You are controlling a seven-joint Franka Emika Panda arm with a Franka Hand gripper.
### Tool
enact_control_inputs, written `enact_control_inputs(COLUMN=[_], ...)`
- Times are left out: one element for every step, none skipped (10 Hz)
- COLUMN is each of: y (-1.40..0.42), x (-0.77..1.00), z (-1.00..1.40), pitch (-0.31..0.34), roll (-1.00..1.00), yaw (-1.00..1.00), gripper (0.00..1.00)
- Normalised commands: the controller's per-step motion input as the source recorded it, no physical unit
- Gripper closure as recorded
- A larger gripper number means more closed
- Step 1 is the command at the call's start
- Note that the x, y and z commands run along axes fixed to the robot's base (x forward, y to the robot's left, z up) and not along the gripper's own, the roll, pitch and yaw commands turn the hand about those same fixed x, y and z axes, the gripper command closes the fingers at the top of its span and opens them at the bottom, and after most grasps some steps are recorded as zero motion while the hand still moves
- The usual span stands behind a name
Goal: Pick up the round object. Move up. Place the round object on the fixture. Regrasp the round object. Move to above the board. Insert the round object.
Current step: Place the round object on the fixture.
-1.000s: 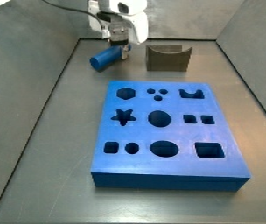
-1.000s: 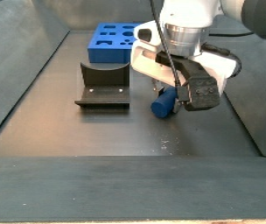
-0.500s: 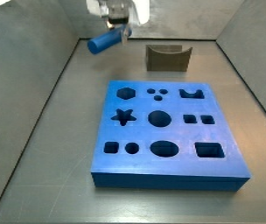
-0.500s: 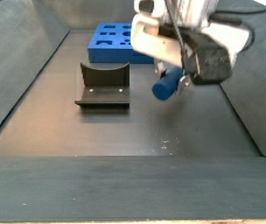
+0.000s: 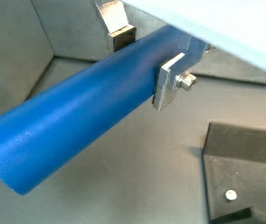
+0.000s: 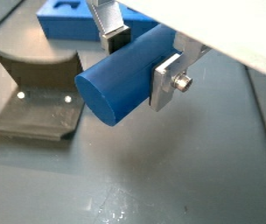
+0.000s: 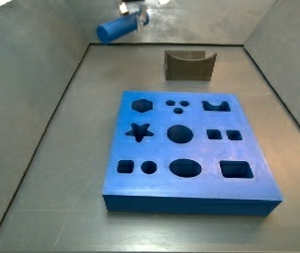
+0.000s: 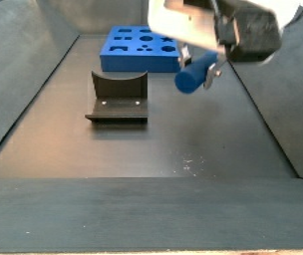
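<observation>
High above floor — gripper [image 6: 140,61] clamping round object [image 6: 122,73]

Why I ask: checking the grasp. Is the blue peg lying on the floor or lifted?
Lifted. The gripper clamps the peg above the floor, clear of it.

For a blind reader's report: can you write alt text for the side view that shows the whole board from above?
The gripper, jaws shut on the round object, holds the blue peg in the air at the far end. Below, the fixture stands empty behind the board.
</observation>
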Motion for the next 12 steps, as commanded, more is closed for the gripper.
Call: enact_control_inputs(y=[0.01, 0.01, 0.01, 0.01, 0.01, 0.02, -1.00, -1.00, -1.00, -1.00, -1.00, -1.00], x=[-0.02, -0.02, -0.01, -0.01, 0.00, 0.01, 0.36, 0.36, 0.37, 0.36, 0.35, 0.35], z=[1.00, 0.93, 0.72, 0.61, 0.39, 0.23, -0.14, -0.15, -0.15, -0.14, -0.15, -0.15], pitch=[0.037, 0.042, 0.053, 0.058, 0.070, 0.082, -0.012, -0.013, -0.016, -0.017, -0.025, -0.028], roll=[0.01, 0.01, 0.01, 0.01, 0.01, 0.01, -0.06, -0.06, -0.07, -0.07, -0.08, -0.09], yaw=[-0.01, -0.01, -0.01, -0.02, -0.02, -0.02, 1.00, 1.00, 1.00, 1.00, 1.00, 1.00], gripper=[1.00, 1.00, 1.00, 1.00, 1.00, 1.00, 1.00, 1.00, 1.00, 1.00, 1.00, 1.00])
